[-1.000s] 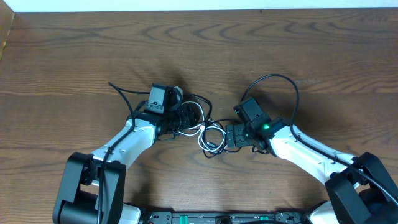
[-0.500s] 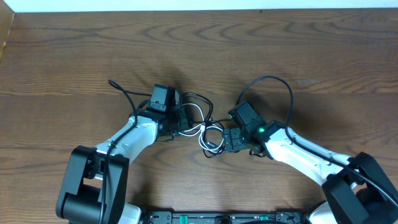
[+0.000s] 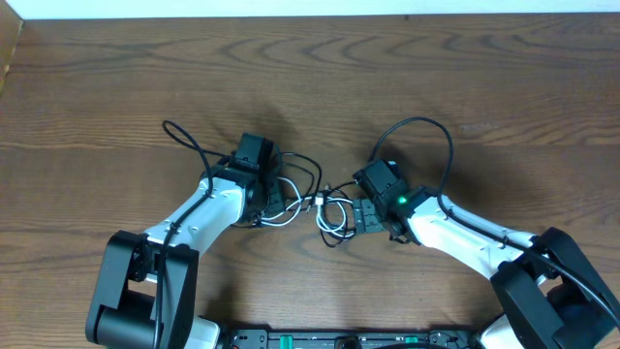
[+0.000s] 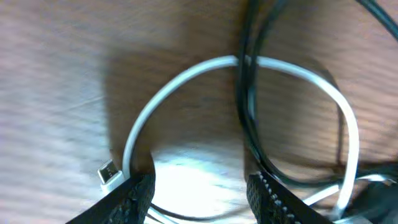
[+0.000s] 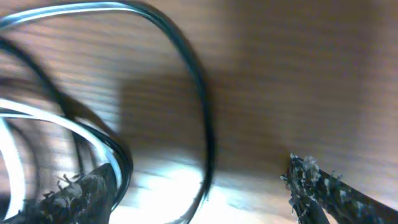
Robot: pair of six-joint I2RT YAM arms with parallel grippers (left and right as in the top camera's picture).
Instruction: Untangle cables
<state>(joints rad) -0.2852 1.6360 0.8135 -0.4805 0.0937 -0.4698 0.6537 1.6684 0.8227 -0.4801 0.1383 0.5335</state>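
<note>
The dark brown wood-grain table (image 3: 484, 78) carries a small tangle at its middle, nearer the robot's side than the far edge. The tangle consists of a thin white cord (image 3: 295, 213) and thin black cords (image 3: 308, 167), looped over one another between the two arms. The left gripper (image 3: 276, 199) stands over the left part of the tangle. The left wrist view shows it released (image 4: 202, 199): the jaws stand apart with white and black cords crossing the glare-lit wood between them. There the white cord (image 4: 186, 78) arches across the table, one end running down beside one finger, and its small white plug (image 4: 107, 174) lies flat just outside that finger. A black cord (image 4: 245, 112) crosses over the white arch. The right gripper (image 3: 354, 213) stands at the right side of the tangle, also released and spread wide (image 5: 199, 190). In the right wrist view a black cord loop (image 5: 205, 137) runs down between the fingers, clamped by neither, and the white cord (image 5: 62, 121) lies by the left finger. A thick black arm cable (image 3: 426, 126) arcs above the right wrist, clear of the tangle. Bare wood extends to the far edge (image 3: 310, 19) and well out to both sides.
</note>
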